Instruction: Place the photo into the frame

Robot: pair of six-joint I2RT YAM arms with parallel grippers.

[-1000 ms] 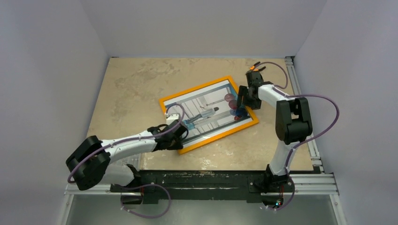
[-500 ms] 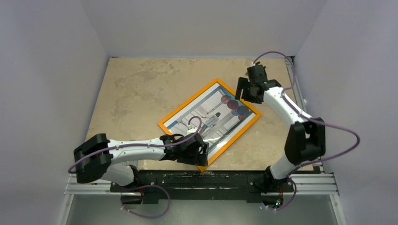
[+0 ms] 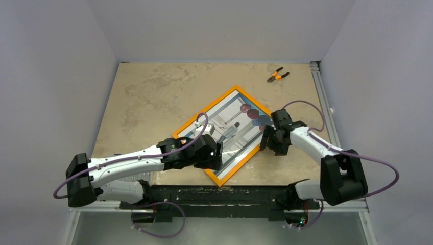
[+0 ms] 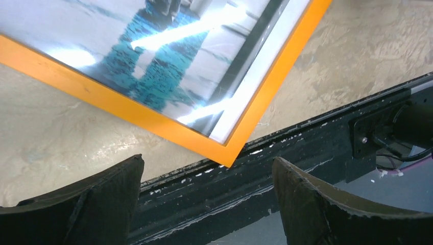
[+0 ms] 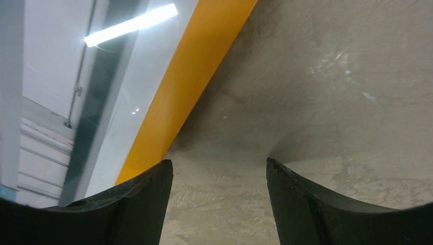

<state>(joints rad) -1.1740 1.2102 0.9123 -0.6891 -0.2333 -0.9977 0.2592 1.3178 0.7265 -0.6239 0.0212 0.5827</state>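
- Top view: bright, even light from above, with soft, short shadows under the arms on the table (image 3: 153, 92). The picture is sharp throughout.
- Left wrist view: white streaks of glare cross the glossy photo (image 4: 153, 76). The dark fingers (image 4: 97, 204) look slightly soft.
- Right wrist view: a bright bar of glare lies on the photo, and a soft shadow runs beside the frame (image 5: 199, 87). The near fingers are blurred.

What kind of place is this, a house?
Probably a robot test booth, not a house: plain grey walls box in a small table, with two robot arms bolted at its edge.
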